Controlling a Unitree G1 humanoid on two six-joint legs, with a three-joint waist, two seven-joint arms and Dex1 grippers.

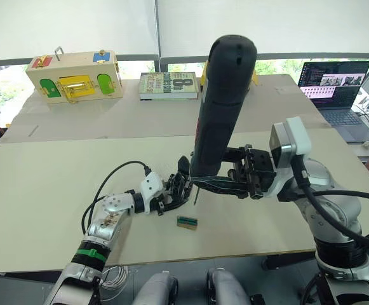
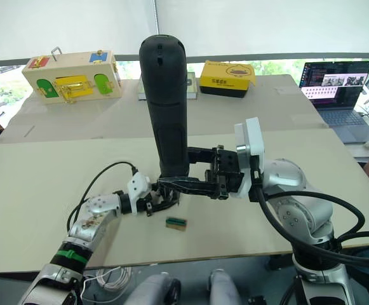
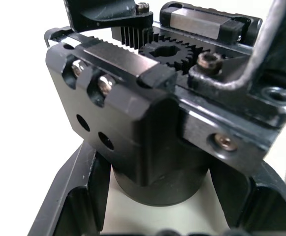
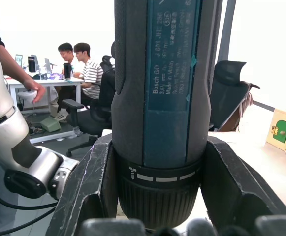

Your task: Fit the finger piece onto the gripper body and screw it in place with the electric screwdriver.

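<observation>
My right gripper is shut on the lower part of the electric screwdriver, a thick black cylinder held nearly upright. Its thin bit points down beside the gripper body. That gripper body is a chunky black block with round holes, a toothed gear and screws on top. My left gripper is shut on it just above the table, and its fingers hug the block from both sides. I cannot tell the finger piece apart from the dark parts on the body.
A small green-and-tan rectangular piece lies on the table just in front of the grippers. At the back stand a wooden latch box, a book and a yellow box. A laptop sits far right. People sit in the background.
</observation>
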